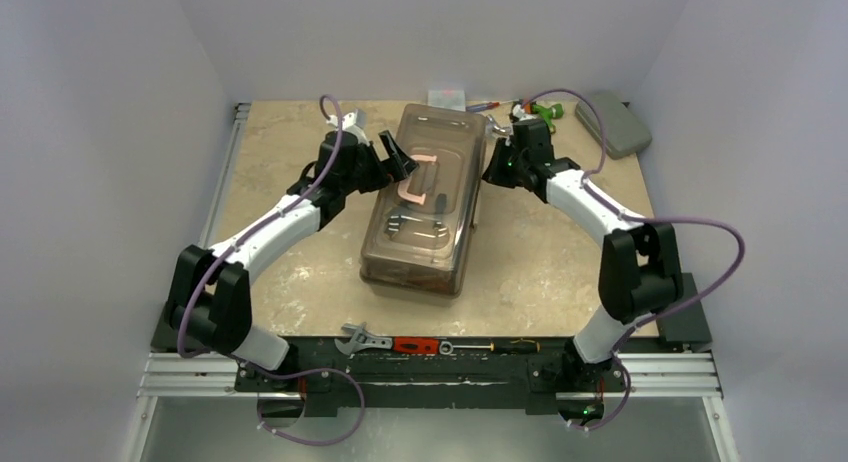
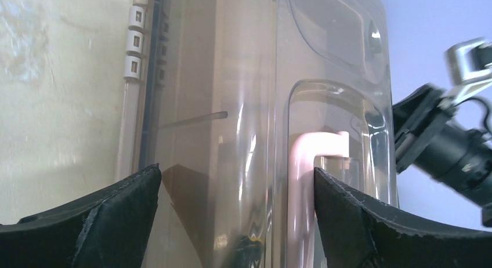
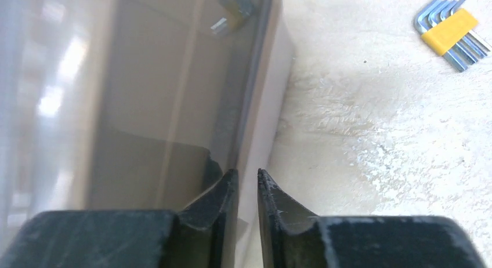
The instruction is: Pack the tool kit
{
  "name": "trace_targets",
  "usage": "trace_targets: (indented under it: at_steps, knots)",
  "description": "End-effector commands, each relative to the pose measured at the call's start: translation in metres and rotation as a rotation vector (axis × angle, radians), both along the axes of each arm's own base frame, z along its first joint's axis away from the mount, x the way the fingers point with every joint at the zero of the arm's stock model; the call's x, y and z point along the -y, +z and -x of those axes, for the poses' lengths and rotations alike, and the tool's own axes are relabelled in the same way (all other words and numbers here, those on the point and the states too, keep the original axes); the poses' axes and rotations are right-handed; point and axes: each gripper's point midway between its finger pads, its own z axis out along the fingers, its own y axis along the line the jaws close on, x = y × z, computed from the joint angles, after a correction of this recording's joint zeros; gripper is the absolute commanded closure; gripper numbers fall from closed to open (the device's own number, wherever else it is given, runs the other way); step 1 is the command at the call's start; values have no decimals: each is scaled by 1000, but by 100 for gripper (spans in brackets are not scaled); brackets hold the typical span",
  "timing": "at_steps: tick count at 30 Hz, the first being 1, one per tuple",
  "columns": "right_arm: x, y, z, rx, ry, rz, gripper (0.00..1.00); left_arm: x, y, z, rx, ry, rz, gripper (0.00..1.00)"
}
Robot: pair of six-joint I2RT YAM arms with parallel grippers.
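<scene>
The tan-brown toolbox [image 1: 420, 202] stands in the middle of the table with its smoky lid [image 2: 232, 76] down and its pink handle [image 1: 422, 177] lying flat on top. My left gripper [image 1: 400, 160] is open over the lid's left side. In the left wrist view its right fingertip sits beside the pink handle [image 2: 301, 181], and the left gripper [image 2: 237, 168] holds nothing. My right gripper [image 1: 492, 167] is at the box's far right edge. Its jaws stand a narrow gap apart above the toolbox wall [image 3: 145, 94], and nothing is between them in the right wrist view [image 3: 248, 172].
An adjustable wrench [image 1: 362, 339], a red-handled tool [image 1: 415, 345] and a black-and-yellow screwdriver [image 1: 500, 346] lie along the near edge. A set of hex keys in a yellow holder [image 3: 449, 33] lies right of the box. A grey case [image 1: 618, 122], a green tool [image 1: 540, 112] and a small clear box [image 1: 447, 94] sit at the back.
</scene>
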Motion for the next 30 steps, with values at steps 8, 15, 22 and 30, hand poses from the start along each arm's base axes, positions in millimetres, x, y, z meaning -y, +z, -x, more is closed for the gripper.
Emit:
trace_targets:
  at_steps: [8, 15, 22, 30]
  knots:
    - [27, 67, 24, 206, -122, 0, 27, -82, 32, 79, -69, 58, -174, 2]
    - [20, 85, 65, 247, -41, -97, 1, -88, 29, 125, -71, -35, -192, 1]
    - [2, 120, 126, 263, 116, -258, 1, -68, 27, 187, -77, -253, -93, 3]
    - [-18, 125, 148, 192, 167, -373, 1, -100, 22, 258, -150, -249, -208, 3]
